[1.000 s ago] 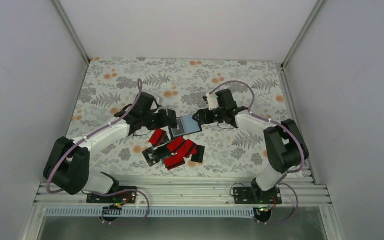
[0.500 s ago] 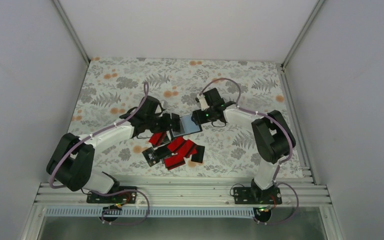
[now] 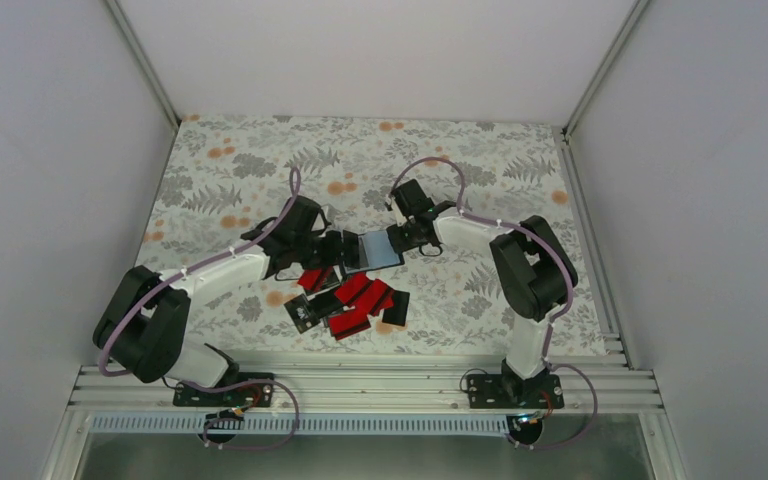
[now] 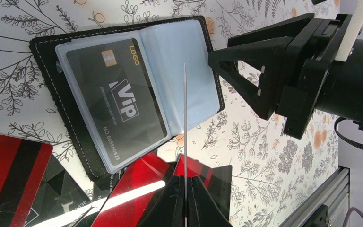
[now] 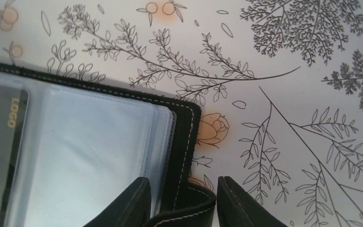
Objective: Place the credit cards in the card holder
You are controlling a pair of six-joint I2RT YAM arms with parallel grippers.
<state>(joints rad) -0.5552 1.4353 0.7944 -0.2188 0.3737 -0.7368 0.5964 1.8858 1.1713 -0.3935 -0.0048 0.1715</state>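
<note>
The card holder (image 3: 372, 251) lies open on the floral cloth, its light blue-grey pockets up, with one black card (image 4: 118, 99) in the left pocket. My left gripper (image 3: 338, 246) is shut on a card held edge-on (image 4: 185, 118), whose far edge is over the holder's right pocket (image 4: 189, 71). My right gripper (image 3: 397, 238) is closing on the holder's right cover edge (image 5: 184, 132), which curls between the fingers (image 5: 227, 198). Red and black cards (image 3: 355, 300) lie in a pile just in front of the holder.
The floral cloth (image 3: 260, 170) ends at grey side walls. A metal rail (image 3: 360, 385) runs along the near edge. The two grippers face each other closely across the holder (image 4: 264, 80).
My right wrist has swung left and closer over the holder's right edge. My left gripper has shifted slightly toward the near edge with its card. The card pile has not moved.
</note>
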